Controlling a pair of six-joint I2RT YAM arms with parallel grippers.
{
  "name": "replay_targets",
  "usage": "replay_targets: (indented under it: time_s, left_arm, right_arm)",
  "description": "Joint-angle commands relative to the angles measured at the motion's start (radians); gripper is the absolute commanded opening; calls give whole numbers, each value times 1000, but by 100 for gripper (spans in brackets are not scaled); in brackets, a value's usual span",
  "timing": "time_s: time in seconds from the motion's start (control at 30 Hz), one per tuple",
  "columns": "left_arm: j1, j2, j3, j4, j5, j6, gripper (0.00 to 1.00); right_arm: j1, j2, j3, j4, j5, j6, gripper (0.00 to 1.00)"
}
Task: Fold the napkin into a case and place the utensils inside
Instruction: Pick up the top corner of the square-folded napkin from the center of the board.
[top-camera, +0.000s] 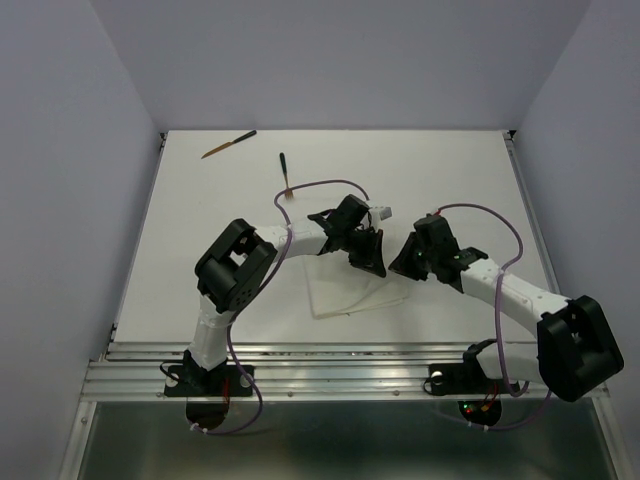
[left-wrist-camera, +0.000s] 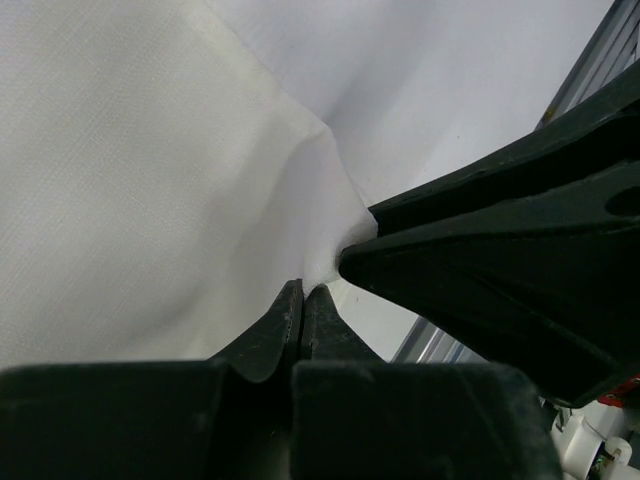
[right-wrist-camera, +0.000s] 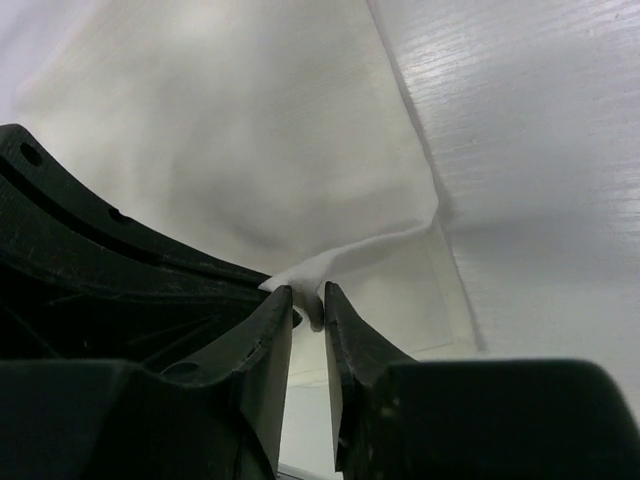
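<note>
The white napkin (top-camera: 345, 290) lies on the white table, its right corner lifted. My left gripper (top-camera: 368, 262) and my right gripper (top-camera: 402, 268) meet at that corner, tip to tip. In the left wrist view the left gripper (left-wrist-camera: 303, 288) is shut on the napkin (left-wrist-camera: 150, 180), with the right gripper's fingers (left-wrist-camera: 480, 260) close beside it. In the right wrist view the right gripper (right-wrist-camera: 308, 292) pinches a fold of the napkin (right-wrist-camera: 250, 150) between nearly closed jaws. A knife and a fork with copper-coloured heads and dark handles lie at the far left, one (top-camera: 228, 145) near the back edge and one (top-camera: 284, 172) closer in.
Purple cables (top-camera: 320, 185) loop over both arms. An aluminium rail (top-camera: 340, 365) runs along the near edge of the table. Grey walls enclose the table on the left, the back and the right.
</note>
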Motion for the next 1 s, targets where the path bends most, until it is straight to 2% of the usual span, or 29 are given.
replay_targets:
  time_s: [0.0,0.03,0.1,0.17,0.2,0.23,0.3,0.33,0.37,0.57,0.97]
  left_arm:
    - [3,-65,-14,26,21,18,0]
    - [3,-65,-14,26,23,22,0]
    - [3,-68,-17,26,25,25,0]
    - [3,-78,-19,26,23,25,0]
    - [3,-79,-16,23,5,25,6]
    - [2,-87,-10,9,-8,42,23]
    - [3,-104,-4,-36,-55,63,45]
    - [5,-128,-3,-49,-75,73,61]
    - [8,-142,-8,-61,-90,82,65]
    - [86,-252,-89,-115,-136,96,63]
    - [291,-478,-332,-124,-195,19,49]
  right_arm:
    - [-8,11,-4,60,1,11,21]
    - [-8,11,-2,61,1,11,14]
    - [-8,9,-2,61,4,9,4]
    - [-8,8,1,60,4,6,1]
    - [-8,8,3,60,6,6,1]
    - [-8,11,4,61,4,2,1]
    - [-8,12,15,60,4,-3,1]
    - [-8,14,18,61,3,-9,1]
    - [-8,20,22,61,3,-15,1]
    - [-8,63,62,83,-62,-61,1]
    - [-8,219,206,190,-155,-109,1]
